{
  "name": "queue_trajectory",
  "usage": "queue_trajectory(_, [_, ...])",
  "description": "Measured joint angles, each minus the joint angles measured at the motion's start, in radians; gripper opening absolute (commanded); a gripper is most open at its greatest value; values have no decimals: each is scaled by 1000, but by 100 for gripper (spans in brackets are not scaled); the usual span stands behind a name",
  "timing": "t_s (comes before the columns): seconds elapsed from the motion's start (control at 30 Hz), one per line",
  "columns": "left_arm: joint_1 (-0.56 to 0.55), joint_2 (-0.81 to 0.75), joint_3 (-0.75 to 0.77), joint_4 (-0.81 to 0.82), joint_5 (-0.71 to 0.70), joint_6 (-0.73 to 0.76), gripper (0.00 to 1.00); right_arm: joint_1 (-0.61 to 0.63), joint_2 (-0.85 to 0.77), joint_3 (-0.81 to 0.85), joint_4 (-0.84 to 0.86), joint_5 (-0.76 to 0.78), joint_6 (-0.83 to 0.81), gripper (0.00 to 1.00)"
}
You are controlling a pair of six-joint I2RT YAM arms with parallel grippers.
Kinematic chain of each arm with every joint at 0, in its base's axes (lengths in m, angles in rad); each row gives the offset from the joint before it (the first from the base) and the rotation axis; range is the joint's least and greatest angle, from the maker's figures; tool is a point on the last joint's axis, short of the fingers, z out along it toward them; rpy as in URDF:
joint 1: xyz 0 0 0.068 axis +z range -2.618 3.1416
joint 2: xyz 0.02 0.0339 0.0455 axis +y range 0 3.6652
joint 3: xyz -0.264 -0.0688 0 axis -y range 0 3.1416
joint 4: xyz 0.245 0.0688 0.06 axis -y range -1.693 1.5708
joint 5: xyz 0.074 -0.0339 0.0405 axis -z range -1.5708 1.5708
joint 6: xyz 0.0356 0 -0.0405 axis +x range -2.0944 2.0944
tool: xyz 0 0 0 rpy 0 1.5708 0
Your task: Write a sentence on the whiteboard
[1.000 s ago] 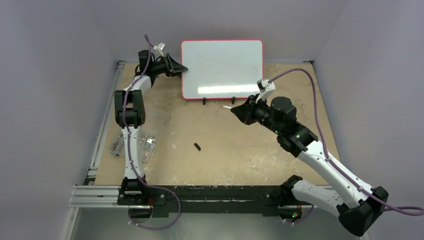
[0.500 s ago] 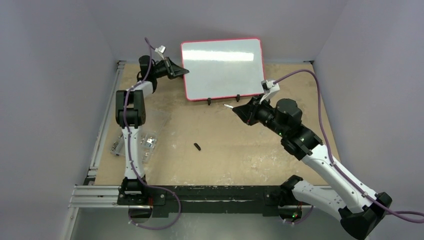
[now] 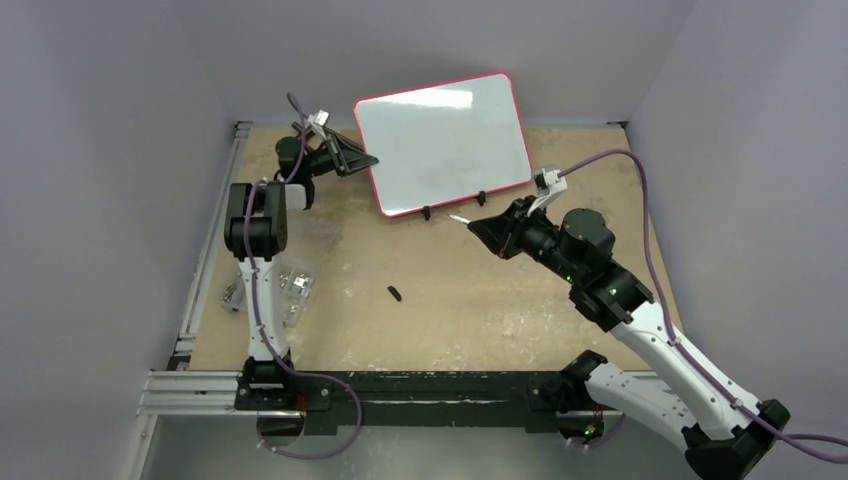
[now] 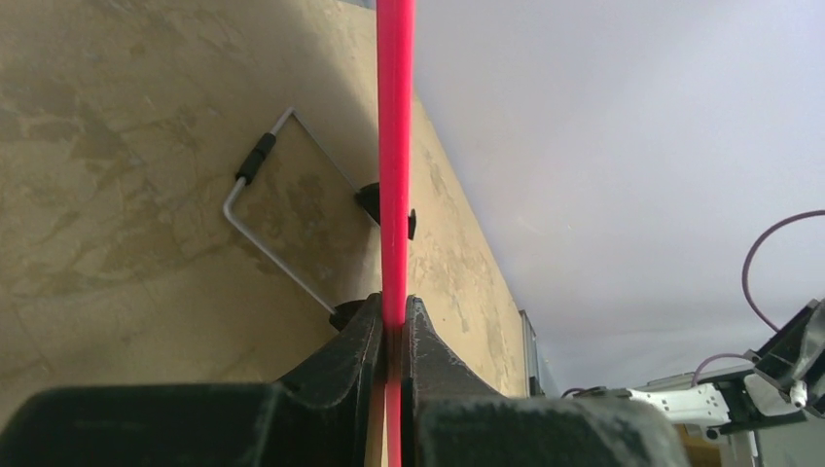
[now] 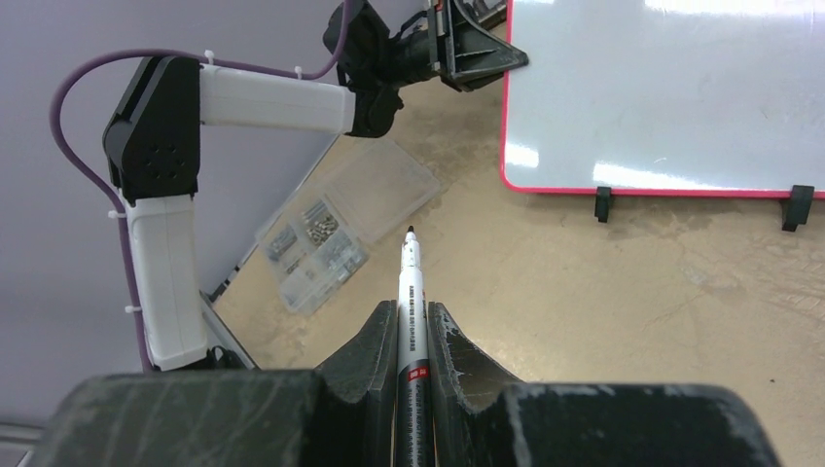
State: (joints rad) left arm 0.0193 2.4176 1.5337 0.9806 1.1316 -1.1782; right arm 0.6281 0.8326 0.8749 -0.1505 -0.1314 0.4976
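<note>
The whiteboard [image 3: 445, 140], glossy white with a red rim, stands at the far middle of the table, skewed, on small black feet. Its face is blank, and the sentence does not show on it. My left gripper [image 3: 370, 160] is shut on the board's left rim; the left wrist view shows the rim [image 4: 396, 146] edge-on between the jaws [image 4: 394, 309]. My right gripper [image 3: 474, 226] is shut on a white marker [image 5: 410, 282]. The marker's bare tip points nearly level, well above the table, a little before the board's lower edge [image 5: 671, 190], apart from it.
A small black marker cap [image 3: 394, 293] lies mid-table. A clear plastic parts box [image 3: 290, 285] sits at the left, near the left arm's base. The board's wire stand [image 4: 282, 258] shows behind it. Grey walls close in the table on three sides.
The whiteboard has turned anticlockwise in the left gripper's hold, with its right side raised. The right gripper has shifted slightly right with the marker.
</note>
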Motion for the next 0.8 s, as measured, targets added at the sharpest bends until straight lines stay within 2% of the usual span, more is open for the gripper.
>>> queue_trajectory(0.43, [0, -100, -274, 293, 37, -150, 0, 0, -104, -48, -1, -3, 26, 0])
queue_trajectory(0.8, [-50, -293, -607, 351, 4, -89, 0, 0, -193, -94, -23, -3, 38, 0])
